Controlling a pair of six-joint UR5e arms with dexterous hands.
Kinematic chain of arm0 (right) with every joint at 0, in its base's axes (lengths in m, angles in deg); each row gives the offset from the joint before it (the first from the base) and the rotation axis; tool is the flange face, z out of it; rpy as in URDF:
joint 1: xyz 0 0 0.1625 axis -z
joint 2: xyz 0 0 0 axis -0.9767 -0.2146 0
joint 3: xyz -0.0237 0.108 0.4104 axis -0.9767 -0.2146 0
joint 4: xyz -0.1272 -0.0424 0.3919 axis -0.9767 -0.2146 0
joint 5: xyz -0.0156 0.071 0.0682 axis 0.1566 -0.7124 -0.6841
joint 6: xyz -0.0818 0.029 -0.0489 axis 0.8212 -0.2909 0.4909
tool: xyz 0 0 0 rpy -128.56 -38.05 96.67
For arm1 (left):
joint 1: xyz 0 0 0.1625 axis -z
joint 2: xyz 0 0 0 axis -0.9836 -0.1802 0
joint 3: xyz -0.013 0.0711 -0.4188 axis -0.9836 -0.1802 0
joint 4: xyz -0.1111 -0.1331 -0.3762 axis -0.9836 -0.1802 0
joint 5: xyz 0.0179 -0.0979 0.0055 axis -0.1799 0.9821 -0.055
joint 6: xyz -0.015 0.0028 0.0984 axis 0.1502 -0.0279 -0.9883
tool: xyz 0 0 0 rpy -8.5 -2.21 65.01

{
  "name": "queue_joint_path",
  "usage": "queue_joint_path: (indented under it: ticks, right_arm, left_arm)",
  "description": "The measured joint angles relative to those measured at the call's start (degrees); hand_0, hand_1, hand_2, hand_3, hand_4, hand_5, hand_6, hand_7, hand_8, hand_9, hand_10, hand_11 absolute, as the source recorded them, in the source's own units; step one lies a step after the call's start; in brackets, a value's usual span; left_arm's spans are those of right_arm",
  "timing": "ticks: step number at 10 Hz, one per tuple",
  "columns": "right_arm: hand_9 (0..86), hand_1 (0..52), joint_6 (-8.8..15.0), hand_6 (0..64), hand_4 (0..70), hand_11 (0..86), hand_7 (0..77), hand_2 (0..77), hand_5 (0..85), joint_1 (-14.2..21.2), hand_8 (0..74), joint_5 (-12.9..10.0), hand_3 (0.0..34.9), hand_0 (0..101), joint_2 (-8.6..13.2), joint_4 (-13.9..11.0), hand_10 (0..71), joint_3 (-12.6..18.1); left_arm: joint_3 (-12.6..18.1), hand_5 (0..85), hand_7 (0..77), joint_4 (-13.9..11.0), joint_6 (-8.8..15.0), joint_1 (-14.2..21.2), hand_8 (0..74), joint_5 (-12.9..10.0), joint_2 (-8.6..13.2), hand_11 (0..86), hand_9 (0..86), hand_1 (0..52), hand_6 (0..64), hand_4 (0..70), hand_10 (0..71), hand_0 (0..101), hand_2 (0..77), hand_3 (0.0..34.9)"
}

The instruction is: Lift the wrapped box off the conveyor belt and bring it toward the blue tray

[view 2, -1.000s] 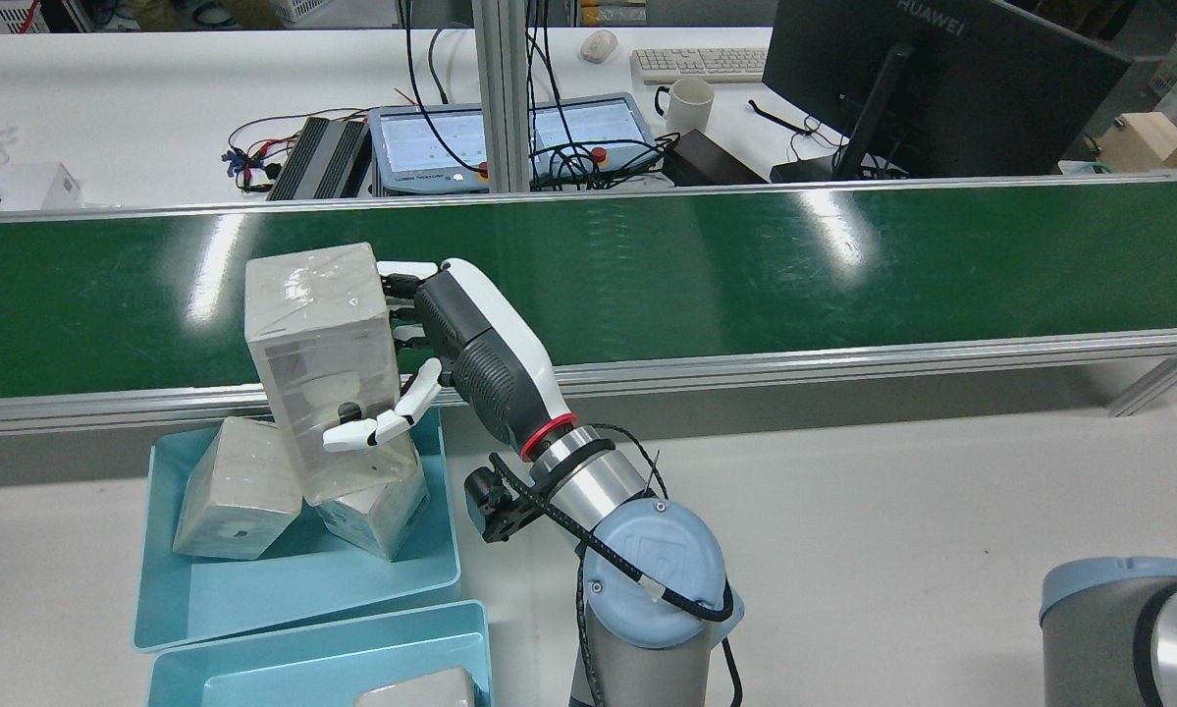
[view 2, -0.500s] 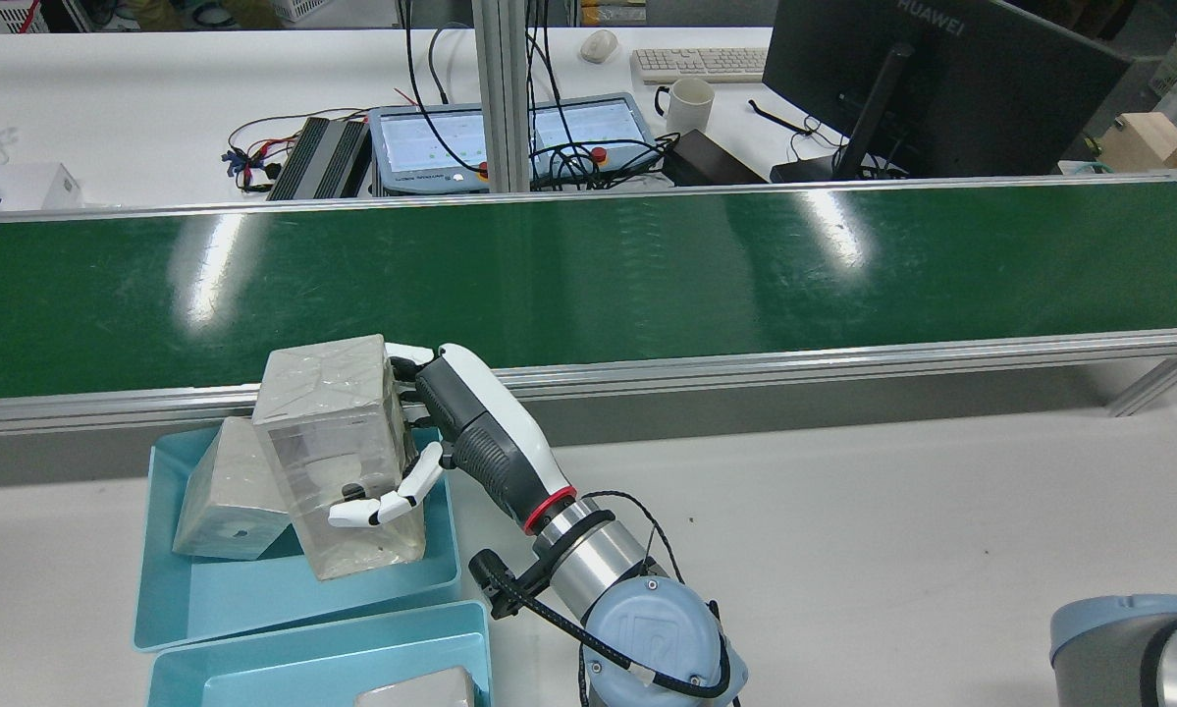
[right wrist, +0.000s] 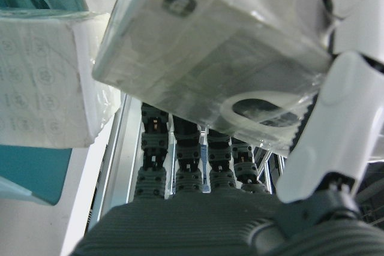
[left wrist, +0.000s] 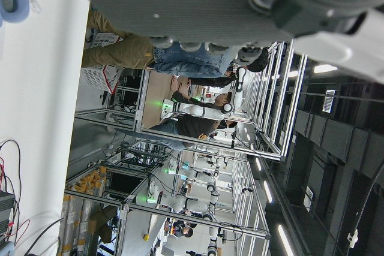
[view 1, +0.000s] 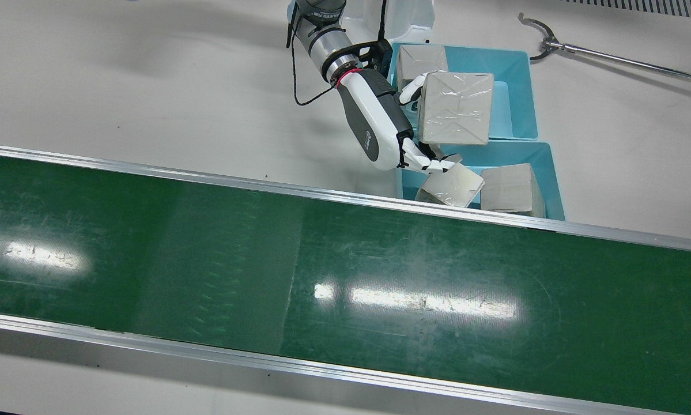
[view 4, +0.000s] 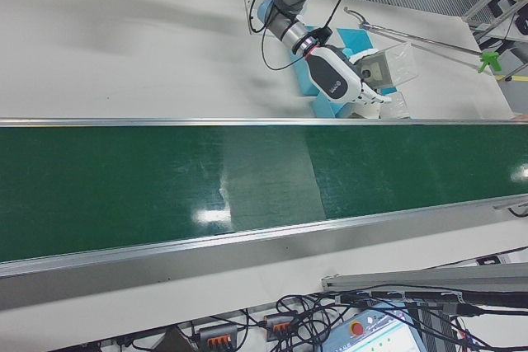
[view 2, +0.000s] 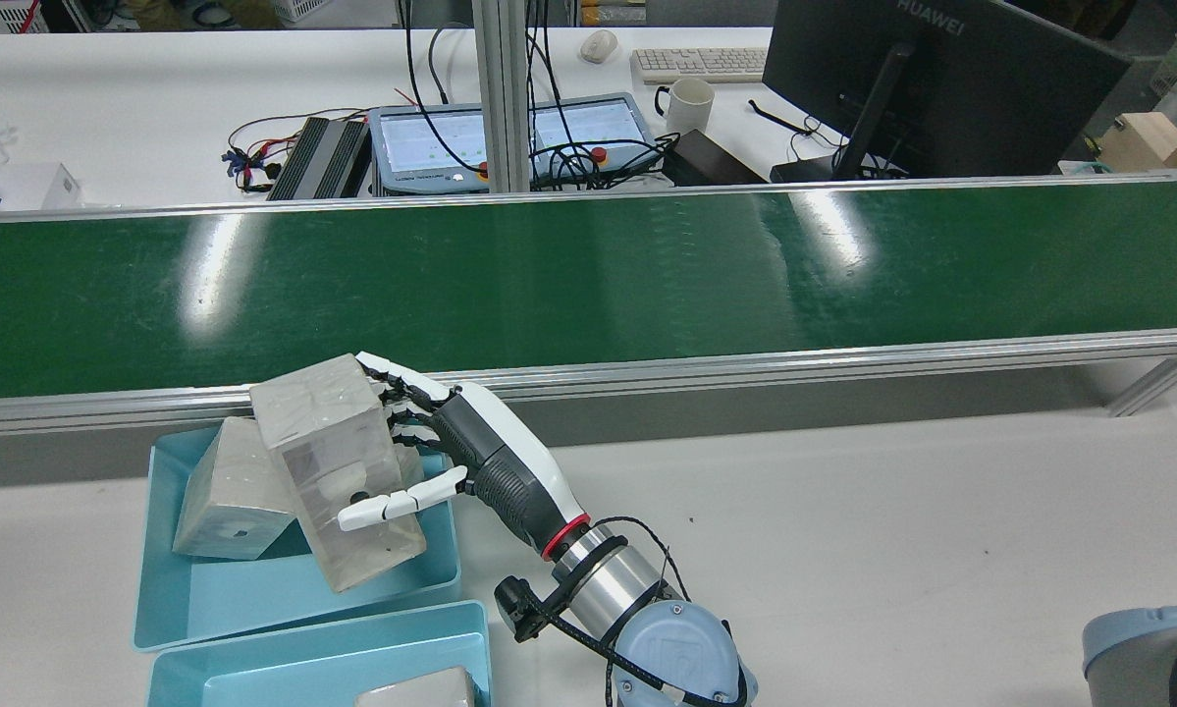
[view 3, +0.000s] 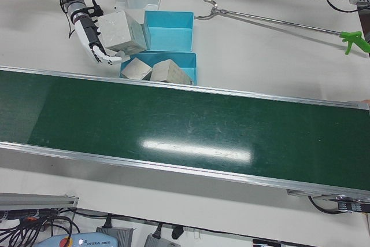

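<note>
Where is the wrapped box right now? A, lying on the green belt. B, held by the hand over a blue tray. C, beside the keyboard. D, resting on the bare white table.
B: the hand grips the wrapped box above the blue tray, clear of the green belt.

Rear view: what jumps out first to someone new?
The right hand, fingers closed on a plastic-wrapped box, holds it tilted over the blue tray at the lower left. Another wrapped box already lies in that tray. Behind them, the long green belt runs bare across the whole view.
</note>
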Motion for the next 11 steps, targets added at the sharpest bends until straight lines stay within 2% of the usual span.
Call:
queue_joint_path:
  ticks: [1,2,3,4,5,6,8,9,10,11]
  right_arm:
    - [43.6,22.9,-0.17,9.3,11.5,9.8,43.1,9.3,8.2,0.22,28.4,0.05,0.8,43,-0.09,0.16,43.1,-0.13]
    - [43.6,22.9,-0.26,9.3,11.5,9.8,43.1,9.3,8.2,0.36,28.4,0.08,0.8,43,-0.09,0.23,43.1,-0.15]
    - [24.0,9.3,-0.32,5.5,12.0,1.6,20.7,4.4,8.2,0.41,4.4,0.27,2.1,46,-0.09,0.26,20.7,-0.02]
    - [9.8,9.3,-0.56,5.5,12.5,9.8,9.8,4.4,10.9,0.40,0.0,0.60,2.2,46,-0.13,0.27,8.7,0.15]
    - [2.2,9.3,-1.26,5.5,12.5,12.5,16.9,3.3,10.4,0.35,4.4,0.90,2.9,46,-0.26,0.23,4.4,0.34]
    - [1.6,9.3,-2.71,5.5,12.5,12.5,19.6,2.2,12.0,0.28,4.9,1.03,5.9,46,-0.66,0.15,2.2,0.49]
    - [1.6,9.3,-7.03,7.1,12.5,13.6,21.8,2.2,14.7,-1.09,6.0,0.86,4.5,46,-2.72,0.00,2.2,1.92]
    - [20.2,16.9,-8.91,20.2,15.8,2.2,38.2,14.7,22.4,-3.22,13.6,0.85,0.0,51,-4.46,-0.06,0.5,4.02]
    - [20.2,16.9,-10.39,20.2,15.8,2.2,38.2,14.7,22.4,-5.61,13.6,0.92,0.0,51,-6.11,-0.12,0.5,6.50]
    - [28.4,20.2,-12.24,27.8,26.2,0.5,45.8,22.9,40.9,-8.27,21.8,1.01,0.0,53,-8.08,-0.31,0.0,9.20]
  left_arm:
    - [0.00,1.1,0.5,0.00,0.00,0.00,0.5,0.00,0.00,0.0,0.5,0.0,0.5,0.0,0.5,0,1.1,0.0]
    - [0.00,1.1,0.5,0.00,0.00,0.00,0.5,0.00,0.00,0.5,0.5,0.0,0.5,0.0,0.5,0,1.1,0.0]
    - [0.00,1.1,0.5,0.00,0.00,0.00,0.5,0.00,0.00,0.5,0.5,0.0,0.5,0.0,0.5,0,1.1,0.0]
    - [0.00,1.1,0.5,0.00,0.00,0.00,0.5,0.00,0.00,0.5,0.0,0.0,0.5,0.5,0.0,0,0.5,0.0]
    - [0.00,1.1,0.5,0.00,0.00,0.00,0.5,0.00,0.00,0.5,0.0,0.0,0.5,0.5,0.0,0,0.5,0.0]
    - [0.00,1.1,0.5,0.00,0.00,0.00,0.5,0.00,0.00,0.0,0.0,0.0,0.0,0.0,0.5,0,0.5,0.0]
    - [0.00,1.1,0.5,0.00,0.00,0.00,0.5,0.00,0.00,0.5,0.0,0.0,0.0,0.5,0.5,0,0.5,0.0]
    - [0.00,1.1,0.5,0.00,0.00,0.00,0.5,0.00,0.00,0.5,0.0,0.0,0.0,0.5,0.0,0,0.5,0.0]
    - [0.00,1.1,0.5,0.00,0.00,0.00,0.5,0.00,0.00,0.5,0.0,0.0,0.5,0.0,0.0,0,0.5,0.0]
    - [0.00,1.1,0.5,0.00,0.00,0.00,0.5,0.00,0.00,0.5,0.0,0.0,0.5,0.0,0.0,0,0.5,0.0]
